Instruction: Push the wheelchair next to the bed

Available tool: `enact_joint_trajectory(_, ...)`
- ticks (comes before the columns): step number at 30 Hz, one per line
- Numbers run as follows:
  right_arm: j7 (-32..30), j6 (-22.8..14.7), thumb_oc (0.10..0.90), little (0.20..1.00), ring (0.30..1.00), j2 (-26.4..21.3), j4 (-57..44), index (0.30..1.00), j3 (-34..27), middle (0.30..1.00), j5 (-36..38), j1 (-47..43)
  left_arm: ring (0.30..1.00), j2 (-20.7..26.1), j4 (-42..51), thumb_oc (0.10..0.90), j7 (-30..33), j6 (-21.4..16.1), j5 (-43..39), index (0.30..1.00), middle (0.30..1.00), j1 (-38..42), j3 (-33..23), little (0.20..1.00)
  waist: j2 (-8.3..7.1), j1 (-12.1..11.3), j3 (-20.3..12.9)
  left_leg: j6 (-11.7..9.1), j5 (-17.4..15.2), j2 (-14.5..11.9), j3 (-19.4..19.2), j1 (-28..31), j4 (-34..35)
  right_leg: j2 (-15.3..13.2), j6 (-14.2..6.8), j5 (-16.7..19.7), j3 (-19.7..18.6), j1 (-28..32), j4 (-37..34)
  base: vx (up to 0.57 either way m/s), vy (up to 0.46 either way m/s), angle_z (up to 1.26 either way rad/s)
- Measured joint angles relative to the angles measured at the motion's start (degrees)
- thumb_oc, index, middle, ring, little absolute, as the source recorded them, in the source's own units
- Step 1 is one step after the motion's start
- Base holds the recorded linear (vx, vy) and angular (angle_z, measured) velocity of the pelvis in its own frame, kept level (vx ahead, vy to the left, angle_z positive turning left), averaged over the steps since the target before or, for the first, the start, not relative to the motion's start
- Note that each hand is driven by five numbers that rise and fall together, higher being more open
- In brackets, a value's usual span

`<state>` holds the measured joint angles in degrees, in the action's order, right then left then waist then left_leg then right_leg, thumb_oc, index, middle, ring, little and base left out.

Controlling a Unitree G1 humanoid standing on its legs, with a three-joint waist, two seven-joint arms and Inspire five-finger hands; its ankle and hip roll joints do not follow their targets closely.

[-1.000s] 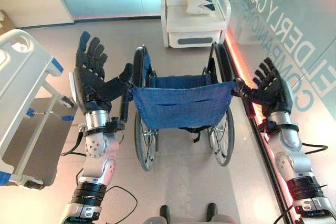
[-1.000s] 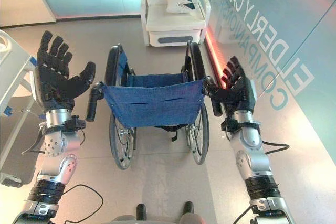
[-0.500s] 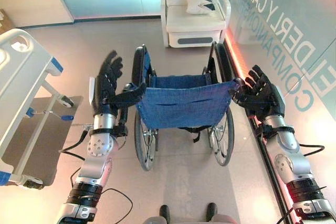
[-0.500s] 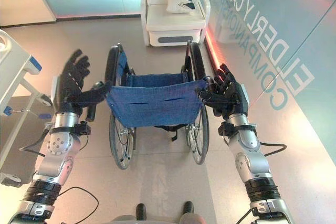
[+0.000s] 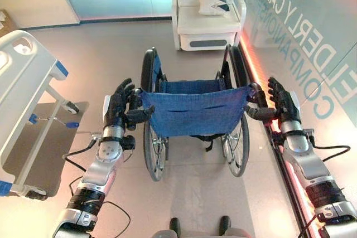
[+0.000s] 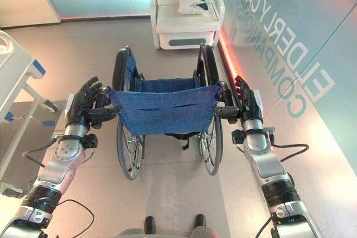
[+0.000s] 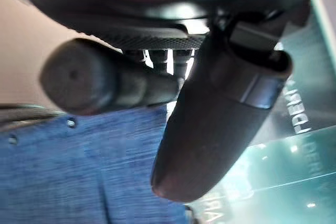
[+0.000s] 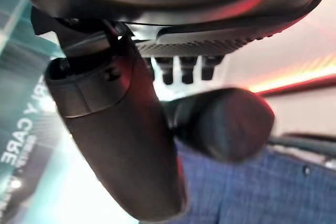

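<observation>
A blue-seated wheelchair (image 5: 192,115) stands mid-floor facing away from the robot, its two rear push handles flanked by the left robot hand (image 5: 120,107) and the right robot hand (image 5: 281,104), each laid alongside its grip with fingers straight and relaxed and the thumb reaching over the handle (the wrist views show each black grip lying between thumb and palm, not clasped). The bed (image 5: 25,90) sits well apart at the robot's left, with bare floor (image 5: 106,51) between, while a white armchair (image 5: 206,12) stands ahead and a glass wall (image 5: 312,43) runs close along the right wheel.
</observation>
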<state>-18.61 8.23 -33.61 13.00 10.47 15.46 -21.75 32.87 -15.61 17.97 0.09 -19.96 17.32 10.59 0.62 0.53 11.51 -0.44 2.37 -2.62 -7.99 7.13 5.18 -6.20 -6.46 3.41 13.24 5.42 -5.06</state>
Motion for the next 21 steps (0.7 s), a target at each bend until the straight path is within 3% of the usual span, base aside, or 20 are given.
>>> enact_joint_trajectory(5, -2.91, 2.69, 0.8, 0.9, 0.9, -0.51, 0.72, 0.9, 1.37, 0.9, -1.59, -4.21, 0.9, 1.81, -2.91, 0.8, 0.28, 2.15, 0.28, 0.9, 0.9, 3.79, 2.28, 0.9, 0.03, -0.02, 0.97, -0.01, 0.01, 0.01, 0.01, 0.02, -0.01, 0.02, 0.0, 0.0, 0.0, 0.03, 0.0, -0.01, -0.002, 0.0)
enact_joint_trajectory(21, -0.3, 13.39, 0.8, 0.9, 0.9, -3.78, 8.06, 0.9, 8.77, 0.9, -1.45, -17.93, 0.9, 5.09, -10.06, 0.8, -0.37, 12.28, 8.77, 0.9, 0.9, 17.93, 11.59, 0.9, 0.1, -1.35, 2.93, -0.21, 0.15, 0.1, 0.09, -0.15, -0.02, 0.18, 0.03, 0.0, 0.04, 0.03, 0.01, 0.0, 0.0, 0.0)
